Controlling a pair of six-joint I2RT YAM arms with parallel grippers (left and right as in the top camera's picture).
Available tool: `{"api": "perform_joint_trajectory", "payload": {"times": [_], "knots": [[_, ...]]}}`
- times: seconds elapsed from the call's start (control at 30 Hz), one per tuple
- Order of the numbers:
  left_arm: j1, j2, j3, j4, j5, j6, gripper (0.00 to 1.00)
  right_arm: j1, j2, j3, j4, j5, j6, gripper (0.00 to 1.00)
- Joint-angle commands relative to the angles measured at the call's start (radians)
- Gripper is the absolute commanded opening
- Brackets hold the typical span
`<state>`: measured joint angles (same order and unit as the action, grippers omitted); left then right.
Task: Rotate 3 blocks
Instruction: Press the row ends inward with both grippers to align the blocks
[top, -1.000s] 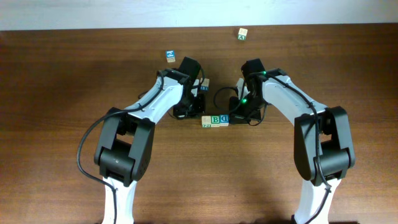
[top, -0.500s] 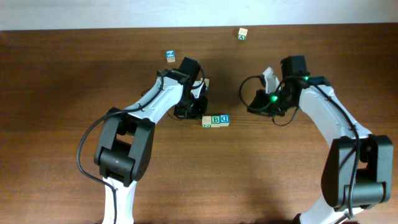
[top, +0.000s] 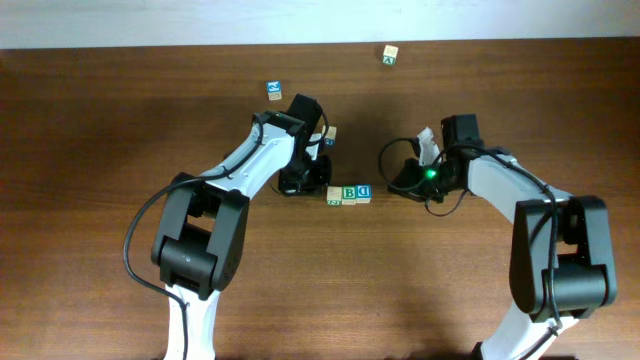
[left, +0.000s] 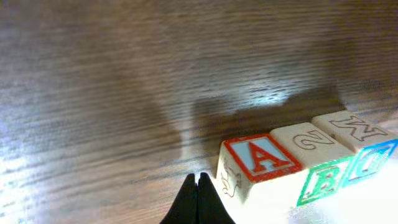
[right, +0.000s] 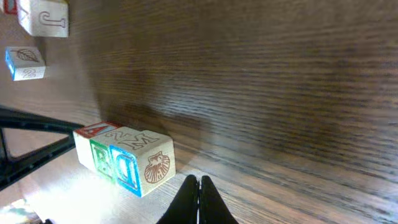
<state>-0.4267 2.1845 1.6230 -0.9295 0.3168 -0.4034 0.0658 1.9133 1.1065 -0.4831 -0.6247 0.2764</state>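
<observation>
Wooden table (top: 90, 250): three blocks (top: 349, 193) in row (touching); both jaws closed, empty.

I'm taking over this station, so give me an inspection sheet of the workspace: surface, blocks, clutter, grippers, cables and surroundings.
Surface: table, brown wood, no spills seen.
Job's things: D block, B block and pale block, touching in one row.
Clutter: blue-faced cube; pale cube near the far edge; third cube partly hidden by the left arm.
Grippers: left gripper, jaws shut, empty, by the row's pale end; right gripper, jaws shut, empty, near the D end.
Cables: black cable loops beside the right gripper; second cable hangs off the left arm.
Surroundings: white strip beyond the table's far edge.
</observation>
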Motion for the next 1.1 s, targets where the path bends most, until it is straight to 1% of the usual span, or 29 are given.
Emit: {"api": "perform_joint_trajectory", "payload": {"times": [0.0,0.1,0.23,0.37,0.43,0.5,0.57,0.67,0.7,0.83,0.87,0.93,1.07], "knots": [[-0.03,0.009,-0.004,-0.024,-0.006,-0.075,0.0,0.031,0.009,-0.011,0.009,0.038,0.053,0.05],[-0.06,0.009,-0.004,-0.025,0.002,-0.075,0.0,0.039,0.009,-0.011,0.007,0.041,0.055,0.04],[-0.061,0.009,-0.004,-0.019,0.001,-0.073,0.0,0.039,0.009,-0.011,-0.01,0.029,0.054,0.04],[-0.012,0.009,-0.004,-0.008,0.008,0.031,0.0,0.04,0.009,-0.011,-0.006,-0.028,-0.05,0.04],[0.019,0.009,-0.004,0.007,0.12,0.121,0.0,0.04,0.009,-0.011,0.005,-0.035,-0.064,0.04],[0.024,0.009,-0.004,0.017,0.167,0.158,0.0,0.04,0.009,-0.011,0.015,-0.035,-0.063,0.04],[0.023,0.009,-0.004,0.014,0.195,0.167,0.0,0.04,0.01,-0.011,0.016,-0.035,-0.063,0.04],[0.021,0.009,-0.004,0.011,0.204,0.15,0.0,0.04,0.018,-0.011,0.017,-0.035,-0.063,0.04],[0.021,0.009,-0.004,0.003,0.204,0.127,0.0,0.04,0.024,-0.011,0.02,-0.038,-0.062,0.04],[0.022,0.009,-0.004,-0.042,0.204,0.114,0.0,0.04,0.024,-0.011,0.021,-0.038,-0.05,0.04],[0.019,0.009,-0.004,-0.041,0.17,0.081,0.0,0.04,0.024,-0.011,0.021,-0.038,-0.047,0.04],[0.014,0.009,-0.004,-0.039,0.113,0.055,0.0,0.045,0.024,-0.011,0.028,-0.037,-0.032,0.04],[0.001,0.009,-0.004,-0.003,0.102,0.048,0.0,0.073,0.025,-0.011,0.05,-0.026,-0.024,0.04]]}}
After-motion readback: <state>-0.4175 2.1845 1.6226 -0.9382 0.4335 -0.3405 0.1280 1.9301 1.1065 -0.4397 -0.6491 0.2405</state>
